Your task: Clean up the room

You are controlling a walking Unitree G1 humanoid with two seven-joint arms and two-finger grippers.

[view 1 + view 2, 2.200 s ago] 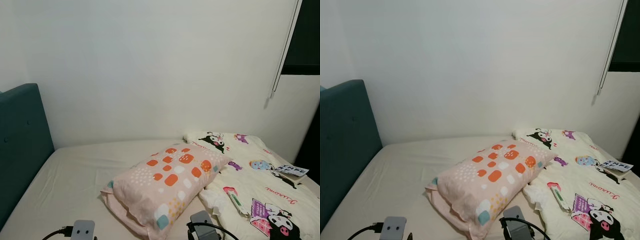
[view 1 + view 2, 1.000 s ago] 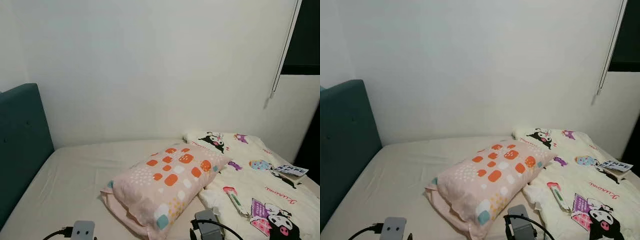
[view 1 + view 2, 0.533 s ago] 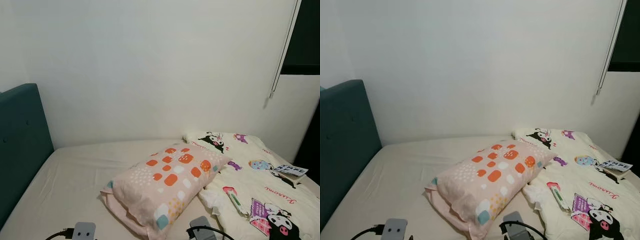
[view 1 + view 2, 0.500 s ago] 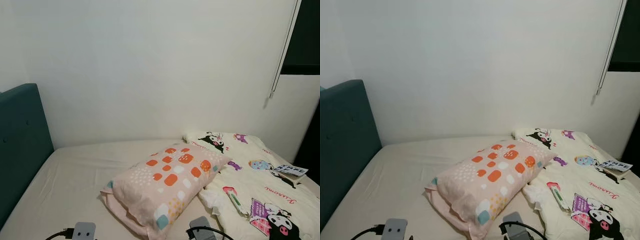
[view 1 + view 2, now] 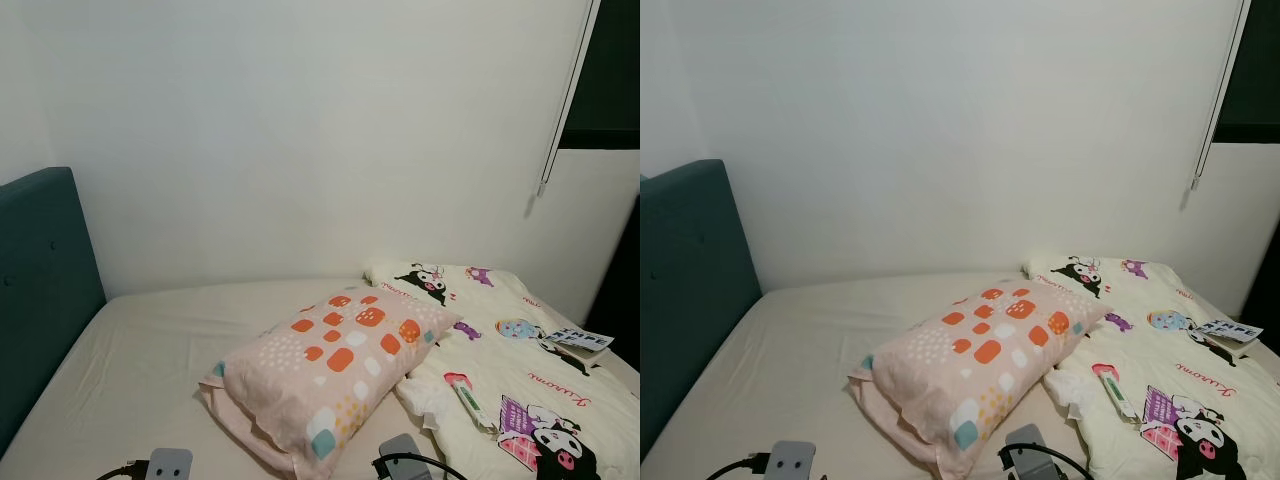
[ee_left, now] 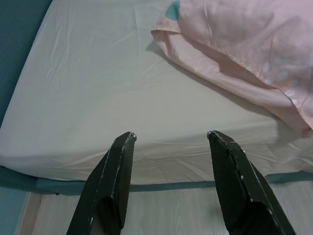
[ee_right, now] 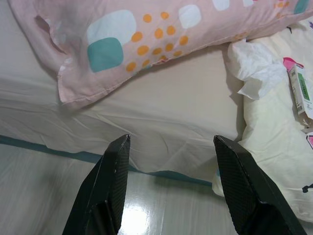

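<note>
Robot stands at the near long edge of the bed [image 5: 150,340]. Both grippers are low at that edge, fingers spread wide, holding nothing.

The pink patterned pillow [image 5: 330,370] lies mid-bed, skewed: long axis runs from the near edge up toward the far right, its upper end reaching the cartoon-print blanket [image 5: 520,390]. Its near corner lies just ahead of the right gripper [image 7: 171,139]; the left gripper [image 6: 171,134] faces bare sheet, with the pillow's edge off to its right.

Loose litter on the blanket's near left edge: a crumpled tissue [image 7: 254,66] and a green-and-white tube [image 7: 299,84], both nearer the right arm. A booklet [image 5: 578,340] sits at the bed's right edge.

Open sheet stretches left toward the teal headboard [image 5: 40,290].
</note>
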